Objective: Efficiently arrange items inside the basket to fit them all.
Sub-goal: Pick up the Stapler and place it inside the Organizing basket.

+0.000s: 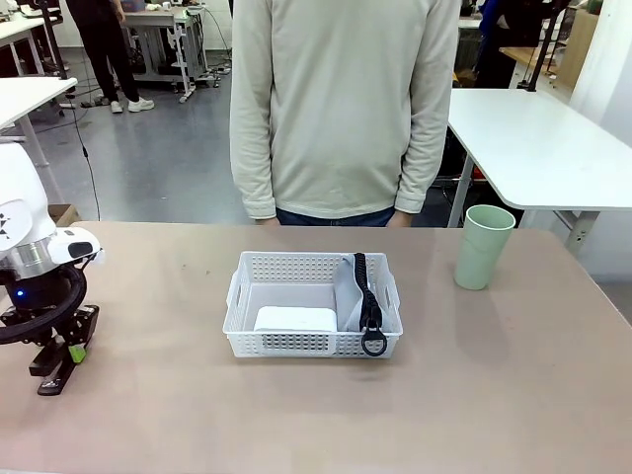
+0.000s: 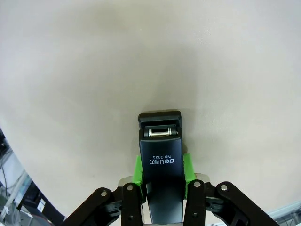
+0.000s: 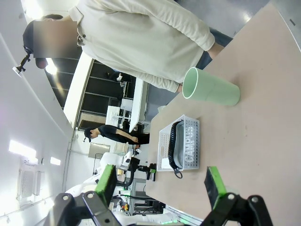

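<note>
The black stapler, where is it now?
In the front view the black stapler lies on the table at the robot's left side, clamped between the left gripper's green pads, well left of the white basket.

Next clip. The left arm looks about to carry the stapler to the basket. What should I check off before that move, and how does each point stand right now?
1. Grip: left gripper shut on black stapler, a pad on each side: ok.
2. Stapler off the table: cannot tell.
3. Room in the basket: bare floor behind white block, beside pouch standing on edge at the right wall: ok.
4. Path: bare table between stapler and basket: ok.
5. Right gripper open, empty, well away from the basket: ok.
6. All items in: green cup stands outside: not ok.
</note>
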You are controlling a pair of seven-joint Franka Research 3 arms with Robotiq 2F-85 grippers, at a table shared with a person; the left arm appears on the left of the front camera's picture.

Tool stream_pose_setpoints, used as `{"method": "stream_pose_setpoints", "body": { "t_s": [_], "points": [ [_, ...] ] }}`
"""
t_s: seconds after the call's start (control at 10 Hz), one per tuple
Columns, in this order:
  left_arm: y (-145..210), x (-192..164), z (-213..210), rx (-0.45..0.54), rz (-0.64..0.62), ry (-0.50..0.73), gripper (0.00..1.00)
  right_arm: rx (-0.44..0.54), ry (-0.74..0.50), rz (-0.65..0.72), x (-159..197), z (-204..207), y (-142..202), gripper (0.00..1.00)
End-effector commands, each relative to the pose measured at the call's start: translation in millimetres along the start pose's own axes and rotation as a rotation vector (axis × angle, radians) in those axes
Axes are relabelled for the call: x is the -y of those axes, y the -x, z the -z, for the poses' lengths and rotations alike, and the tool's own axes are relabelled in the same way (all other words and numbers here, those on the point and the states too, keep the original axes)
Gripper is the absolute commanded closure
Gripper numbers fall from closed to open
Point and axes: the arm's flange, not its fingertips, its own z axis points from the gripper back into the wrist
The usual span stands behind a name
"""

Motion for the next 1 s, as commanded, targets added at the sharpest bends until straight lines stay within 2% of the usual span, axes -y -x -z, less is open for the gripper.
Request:
{"method": "stream_pose_setpoints", "body": {
  "t_s": [0.0, 0.1, 0.2, 0.3, 0.5, 0.6, 0.7, 0.8, 0.9],
  "points": [
    [7, -4, -8, 0.005, -0.020, 0.024, 1.00, 0.011, -0.024, -0.027, 0, 1, -1, 0.00],
    [8, -8, -20, 0.025, -0.032, 0.007, 1.00, 0.011, -0.024, -0.027, 0, 1, -1, 0.00],
    [11, -14, -47, 0.048, 0.007, 0.020, 1.00, 0.011, -0.024, -0.027, 0, 1, -1, 0.00],
    [15, -25, -88, 0.071, 0.063, 0.070, 1.00, 0.011, -0.024, -0.027, 0, 1, -1, 0.00],
    [28, -55, -180, 0.202, 0.062, 0.236, 1.00, 0.011, -0.024, -0.027, 0, 1, -1, 0.00],
    [33, -65, -200, 0.315, 0.014, 0.275, 1.00, 0.011, -0.024, -0.027, 0, 1, -1, 0.00],
    [33, -69, -200, 0.368, -0.018, 0.306, 1.00, 0.011, -0.024, -0.027, 0, 1, -1, 0.00],
    [26, -71, -185, 0.372, -0.077, 0.285, 1.00, 0.011, -0.024, -0.027, 0, 1, -1, 0.00],
    [45, -69, -218, 0.322, -0.005, 0.260, 1.00, 0.011, -0.024, -0.027, 0, 1, -1, 0.00]
  ]
}}
